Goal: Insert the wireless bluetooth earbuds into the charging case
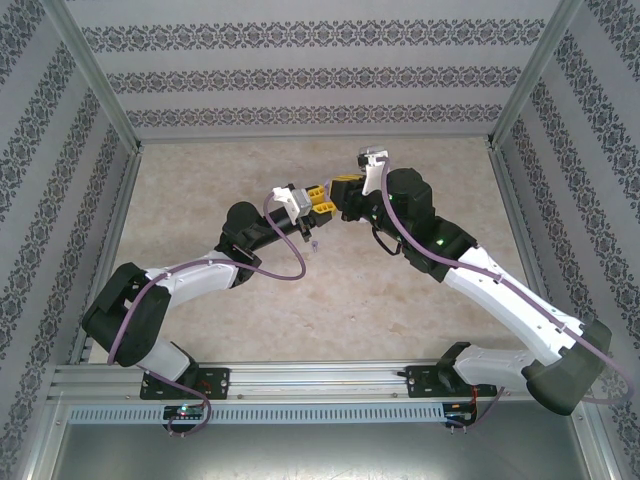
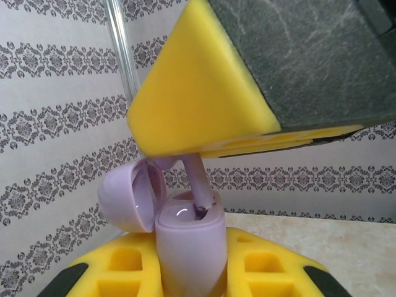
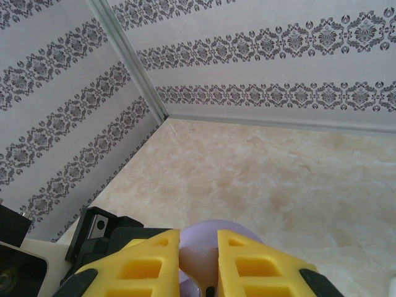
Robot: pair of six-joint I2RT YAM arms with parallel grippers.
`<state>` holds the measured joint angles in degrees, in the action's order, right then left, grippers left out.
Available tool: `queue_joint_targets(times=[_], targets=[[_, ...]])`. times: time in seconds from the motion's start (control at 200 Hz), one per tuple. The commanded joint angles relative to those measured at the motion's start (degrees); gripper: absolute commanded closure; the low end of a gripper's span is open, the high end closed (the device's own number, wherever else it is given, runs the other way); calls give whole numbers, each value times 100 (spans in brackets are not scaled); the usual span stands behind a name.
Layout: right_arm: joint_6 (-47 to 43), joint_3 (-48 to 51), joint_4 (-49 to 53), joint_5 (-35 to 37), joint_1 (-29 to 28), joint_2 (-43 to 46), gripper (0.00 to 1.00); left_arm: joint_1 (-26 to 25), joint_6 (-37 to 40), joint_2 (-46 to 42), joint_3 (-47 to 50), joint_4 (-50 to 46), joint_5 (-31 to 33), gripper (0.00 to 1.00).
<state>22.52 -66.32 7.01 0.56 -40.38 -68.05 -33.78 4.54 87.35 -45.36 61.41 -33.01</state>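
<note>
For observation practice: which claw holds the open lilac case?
The left claw: the case sits between its fingers; the right claw grips the earbud above.

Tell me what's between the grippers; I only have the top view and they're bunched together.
Observer: In the left wrist view, the left gripper clamps a purplish charging case, lid flipped open.
Operator: Earbud in yet?
Observer: Partly. The purplish earbud has its stem tip in a slot; its head is above the rim, held by the right gripper.
Operator: Right jaws wide?
Observer: No. The right wrist view shows its fingers nearly together.
</note>
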Motion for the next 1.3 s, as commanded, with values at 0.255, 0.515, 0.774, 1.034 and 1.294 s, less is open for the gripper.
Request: queue_joint_targets(times=[0.255, 0.515, 0.774, 1.034, 1.294], targets=[[-436, -154, 362, -427, -91, -222, 82, -76, 170, -279, -206, -67, -135, 100], [-594, -235, 554, -486, -291, -526, 82, -76, 168, -292, -202, -128, -100, 100], [-671, -372, 723, -379, -372, -586, 78, -76, 153, -293, -192, -175, 6, 100], [-454, -671, 660, 83, -283, -446, 49, -76, 91, -278, -157, -154, 6, 100], [-200, -1182, 711, 133, -94, -437, 33, -76, 56, -254, -123, -60, 39, 100]])
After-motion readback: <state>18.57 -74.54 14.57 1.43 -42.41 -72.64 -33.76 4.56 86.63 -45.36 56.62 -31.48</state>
